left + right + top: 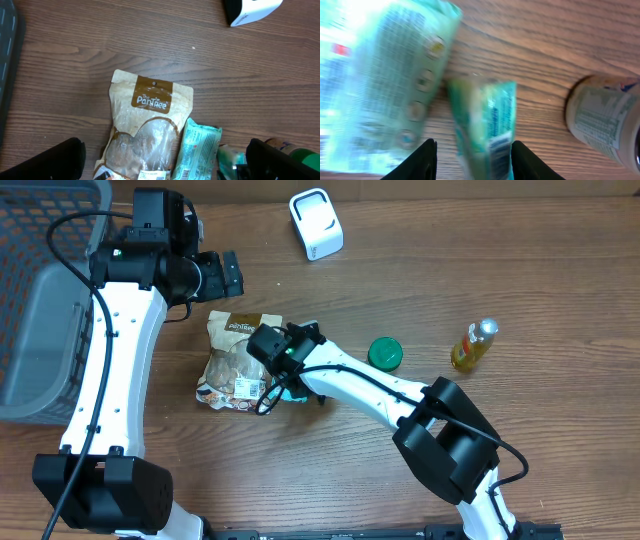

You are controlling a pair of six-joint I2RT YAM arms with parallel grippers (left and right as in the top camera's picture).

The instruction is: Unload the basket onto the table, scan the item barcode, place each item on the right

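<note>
A small teal packet (487, 120) with a barcode on its edge stands on the table between my right gripper's (475, 162) fingers. It lies close against the right finger, with a gap of bare wood on the left, so the jaws stand open around it. In the overhead view this right gripper (285, 380) hangs over the pile of snack bags. A larger teal packet (380, 85) lies to its left. The white scanner (316, 224) stands at the back of the table. My left gripper (215, 275) is wide open and empty, hovering above the brown Pan Tree bag (145, 130).
A green-lidded can (385, 353) stands just right of the packets, and a yellow bottle (473, 346) stands farther right. A grey basket (40, 310) fills the left edge. The brown bag (235, 355) lies left of my right gripper.
</note>
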